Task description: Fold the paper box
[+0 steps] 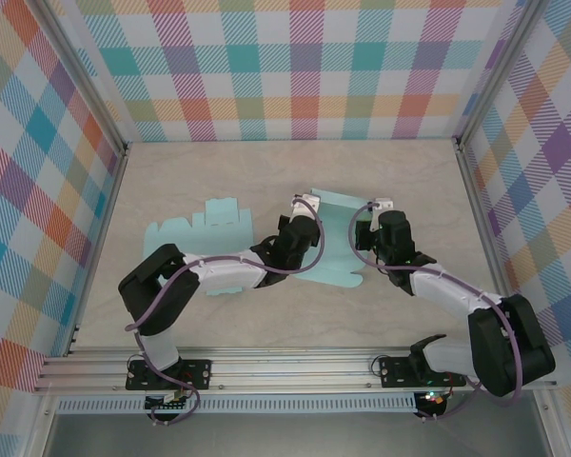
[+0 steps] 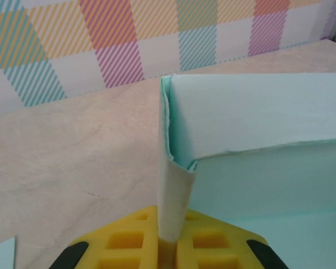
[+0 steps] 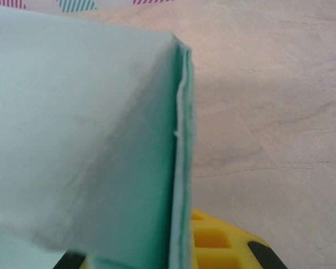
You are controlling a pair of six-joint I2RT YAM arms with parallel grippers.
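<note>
The mint-green paper box (image 1: pixel 335 238) lies partly folded in the middle of the table, its far wall raised between the two arms. My left gripper (image 1: pixel 297 211) is shut on the box's left side flap (image 2: pixel 173 190), which stands upright between the yellow fingers (image 2: pixel 126 241); the raised wall (image 2: pixel 257 120) runs off to the right of it. My right gripper (image 1: pixel 373 221) is shut on the box's right side flap (image 3: pixel 182 185), seen edge-on beside one yellow finger (image 3: pixel 218 246). The wide green wall (image 3: pixel 78 129) hides the other finger.
A second flat mint-green cutout (image 1: pixel 198 228) with a notched top edge lies on the table left of the box, partly under my left arm. Checked walls enclose the beige table (image 1: pixel 266 171) on three sides, and a metal rail (image 1: pixel 295 367) runs along the near edge.
</note>
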